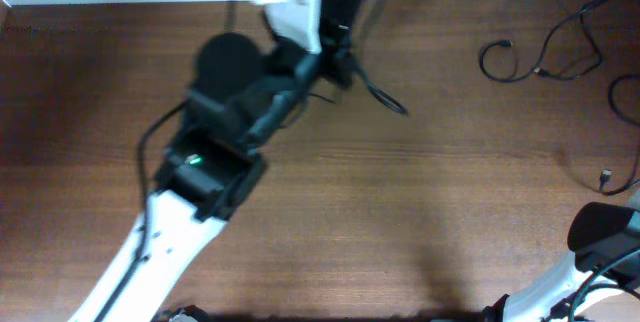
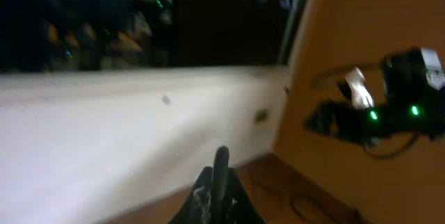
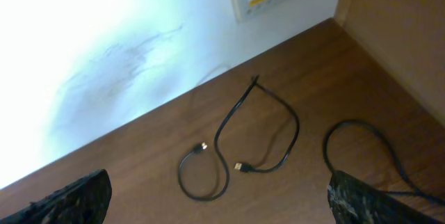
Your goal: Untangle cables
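Several thin black cables (image 1: 545,57) lie loose on the desk (image 1: 400,212) at its far right corner in the overhead view. They are well apart from the left arm (image 1: 190,212), which reaches from the near left edge up to the middle of the far edge. One of them, the looped cable (image 3: 222,137), shows plainly from the right wrist. It curls into a small ring with a plug at its end, climbs to a sharp bend near the wall (image 3: 104,50), then sweeps down in an arc to a second plug lying just beside the ring. A second cable (image 3: 368,140) curves over the wood toward the right of that picture, apart from the first, and runs out of view. The right gripper (image 3: 226,200) hangs above these with its fingers (image 3: 76,196) spread wide, holding nothing. The left gripper (image 2: 221,168) is blurred. From its own wrist camera its two fingers look pressed together into one tip, and I cannot tell whether anything is pinched between them. Overhead, a trailing cord (image 1: 385,97) runs out from beside that gripper toward the middle of the desk. Whether its free end touches the surface I cannot tell.
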Robot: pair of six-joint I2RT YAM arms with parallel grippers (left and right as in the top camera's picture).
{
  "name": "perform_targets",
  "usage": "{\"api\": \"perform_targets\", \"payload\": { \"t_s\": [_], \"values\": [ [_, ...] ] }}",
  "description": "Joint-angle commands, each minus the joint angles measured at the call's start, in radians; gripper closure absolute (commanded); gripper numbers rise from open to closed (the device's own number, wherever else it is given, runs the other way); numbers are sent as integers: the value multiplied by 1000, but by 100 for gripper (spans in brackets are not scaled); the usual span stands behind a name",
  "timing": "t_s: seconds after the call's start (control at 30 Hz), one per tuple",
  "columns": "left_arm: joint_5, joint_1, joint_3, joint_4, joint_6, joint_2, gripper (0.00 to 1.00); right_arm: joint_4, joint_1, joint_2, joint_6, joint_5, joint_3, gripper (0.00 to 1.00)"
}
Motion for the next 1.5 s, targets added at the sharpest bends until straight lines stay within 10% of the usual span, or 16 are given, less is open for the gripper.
{"api": "perform_targets", "payload": {
  "t_s": [0.0,0.23,0.27,0.3,0.33,0.57,0.8,0.93,1.27,1.47],
  "values": [
    [29,-67,6,39,-56,118,100,2,-7,-86,-42,3,0,1],
    [101,-126,6,223,-168,288,96,-12,-38,-201,-48,33,0,1],
    [107,-126,6,218,-178,299,85,-20,-38,-203,-55,32,0,1],
    [112,-126,6,202,-182,310,54,-29,-37,-204,-55,32,0,1],
    [112,-126,6,188,-182,312,1,-38,-37,-204,-55,32,0,1],
    [100,-99,84,64,-101,256,1,-79,-36,-203,-54,29,-1,1],
    [-257,-60,575,-668,93,210,1,-190,85,-202,49,2,-2,1],
    [-362,-57,705,-835,93,206,1,-279,235,-200,32,3,-6,1],
    [-517,-48,756,-1028,115,167,1,-256,541,-171,-591,45,-324,1],
    [-519,-48,756,-1055,115,167,1,-151,539,-120,-835,-39,-666,17]
  ]
}}
